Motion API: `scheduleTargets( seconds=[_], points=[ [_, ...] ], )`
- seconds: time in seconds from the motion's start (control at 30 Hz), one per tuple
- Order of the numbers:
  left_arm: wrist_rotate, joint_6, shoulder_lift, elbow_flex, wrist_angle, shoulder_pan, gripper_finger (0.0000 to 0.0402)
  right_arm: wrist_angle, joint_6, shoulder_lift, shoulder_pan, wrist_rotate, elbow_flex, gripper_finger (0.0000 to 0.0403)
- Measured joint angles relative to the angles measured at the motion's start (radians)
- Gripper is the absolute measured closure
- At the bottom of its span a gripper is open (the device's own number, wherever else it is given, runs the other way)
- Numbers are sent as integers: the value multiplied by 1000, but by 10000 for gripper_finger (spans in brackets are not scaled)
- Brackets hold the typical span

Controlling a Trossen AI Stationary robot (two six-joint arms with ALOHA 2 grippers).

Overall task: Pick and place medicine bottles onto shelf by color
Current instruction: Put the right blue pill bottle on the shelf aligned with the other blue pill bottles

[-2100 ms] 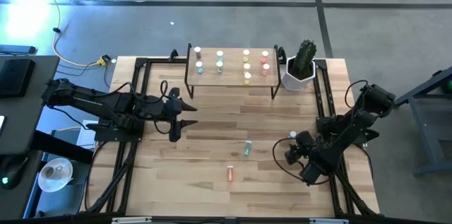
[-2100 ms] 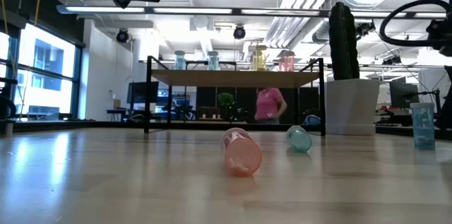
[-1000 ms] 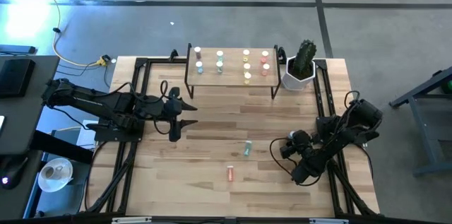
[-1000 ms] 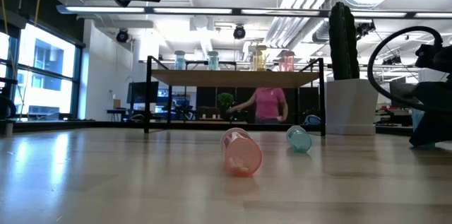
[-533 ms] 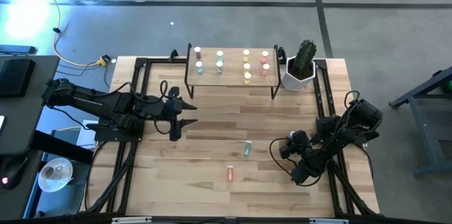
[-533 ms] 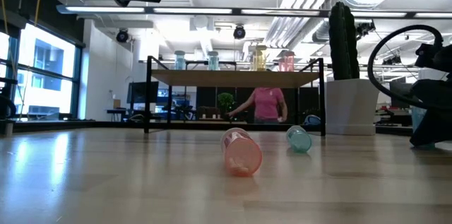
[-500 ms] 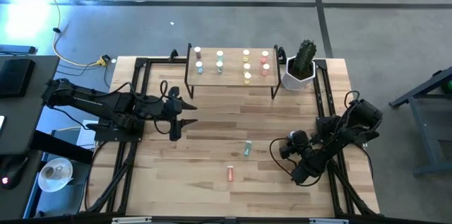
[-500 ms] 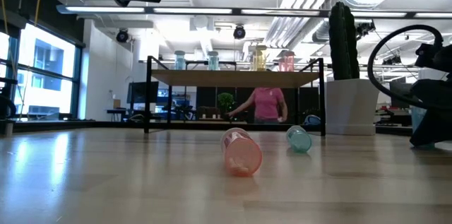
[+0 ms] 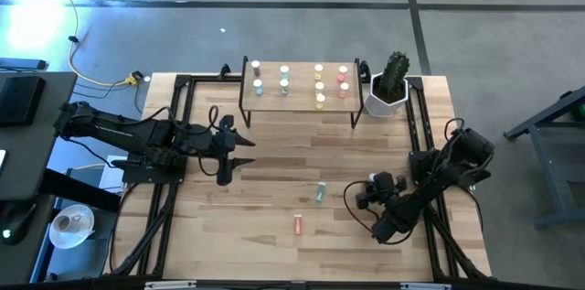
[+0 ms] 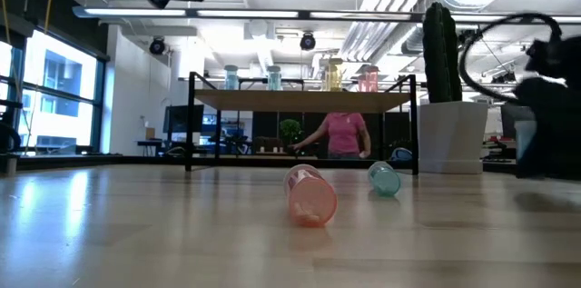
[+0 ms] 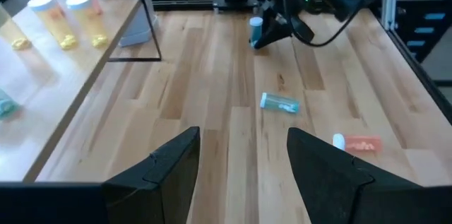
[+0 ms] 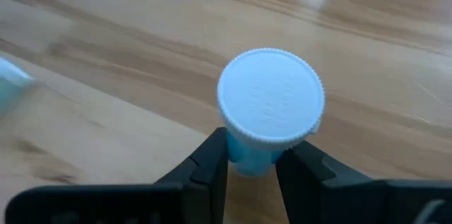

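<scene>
Our right gripper [image 12: 252, 159] has just closed on the blue bottle [image 12: 270, 111] at the table's right side, so transfer to the shelf [image 9: 302, 98] follows. Our left gripper [image 11: 244, 157] waits half open, left of centre.

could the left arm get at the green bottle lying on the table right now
Probably yes: the left gripper hangs open with bare tabletop between it and the lying green bottle. The right gripper, shut on a blue bottle, sits off to the side.
</scene>
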Motion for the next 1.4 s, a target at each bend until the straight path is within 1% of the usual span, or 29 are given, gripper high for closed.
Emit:
scheduleTargets(
  seconds=[0.13, 0.27, 0.47, 0.63, 0.83, 1.0, 1.2, 1.4],
  points=[
    [4, 37, 0, 0, -19, 0, 197, -2, -44, -17, -34, 44, 66, 316],
    [44, 48, 0, 0, -91, 0, 197, 1, -161, -20, -84, 48, 161, 316],
    [99, 48, 0, 0, -164, 0, 197, 1, -423, -21, -171, 50, 309, 316],
    [99, 90, 0, 0, -159, 0, 197, 1, -716, -21, -254, 22, 420, 316],
    [98, 134, 0, 0, -152, 0, 197, 8, -1047, -21, -379, -121, 530, 316],
    [93, 156, 0, 0, -153, 0, 197, 51, -1329, -22, -478, -244, 590, 316],
    [92, 171, 0, 0, -153, 0, 197, 253, -1645, -22, -589, -442, 606, 316],
    [92, 171, 0, 0, -142, 0, 197, 453, -1858, -22, -672, -595, 606, 316]
  ],
)
